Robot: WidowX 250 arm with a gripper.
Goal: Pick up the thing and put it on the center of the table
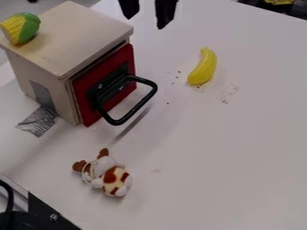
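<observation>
At the top edge of the camera view hangs my gripper (147,17), its two black fingers spread apart with a gap between them and nothing held. A yellow toy banana (203,67) lies on the white table (234,148), below and to the right of the gripper. A small white and brown plush animal (108,174) lies on the table at the lower left. Toy corn (21,28), yellow and green, rests on top of a wooden box at the upper left.
The wooden box (72,36) has a red door (108,85) with a black handle (148,99) that juts out over the table. Silvery tape (38,121) runs from its side to the table. Black equipment (45,213) sits at the lower left corner.
</observation>
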